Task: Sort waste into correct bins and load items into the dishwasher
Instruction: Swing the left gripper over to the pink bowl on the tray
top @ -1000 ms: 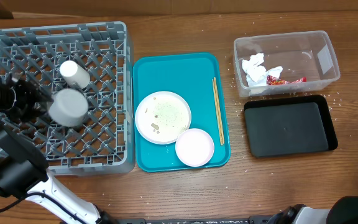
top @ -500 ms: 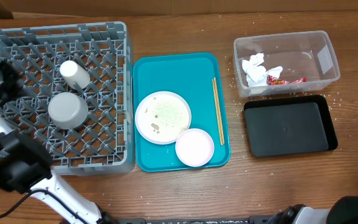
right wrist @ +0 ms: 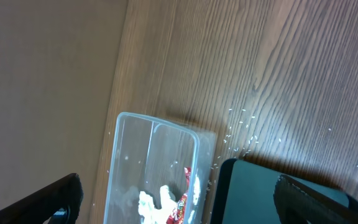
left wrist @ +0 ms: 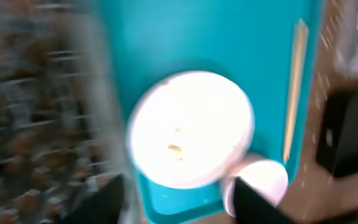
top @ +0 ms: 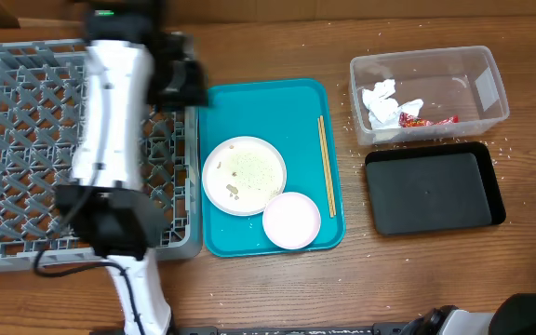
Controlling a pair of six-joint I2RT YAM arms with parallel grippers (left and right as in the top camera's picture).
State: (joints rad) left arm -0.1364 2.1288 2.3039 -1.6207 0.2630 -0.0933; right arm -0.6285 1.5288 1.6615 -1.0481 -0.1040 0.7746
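Note:
My left arm reaches across the grey dish rack [top: 26,140] and hides the cup and bowl there. Its gripper [top: 182,82] is by the far left corner of the teal tray [top: 259,107]. In the blurred left wrist view it is open and empty [left wrist: 180,205] over the large white plate [left wrist: 191,127], with the small pinkish dish [left wrist: 266,177] by the right finger. The plate [top: 244,175], dish [top: 291,221] and chopsticks [top: 325,166] lie on the tray. My right gripper [right wrist: 176,193] is open and empty off to the right of the clear tub [right wrist: 138,155], which holds napkins [top: 380,100] and a red wrapper [top: 428,119].
The black tray [top: 433,191] lies in front of the clear tub [top: 477,70] on the wooden table. Loose rice grains [right wrist: 238,134] are scattered around both. The plate carries food scraps [top: 234,192]. The rack's right wall borders the teal tray.
My left arm has swung from the rack's left side across the rack to the teal tray. The white bowl stayed in the rack beside the cup; both are now covered by the arm.

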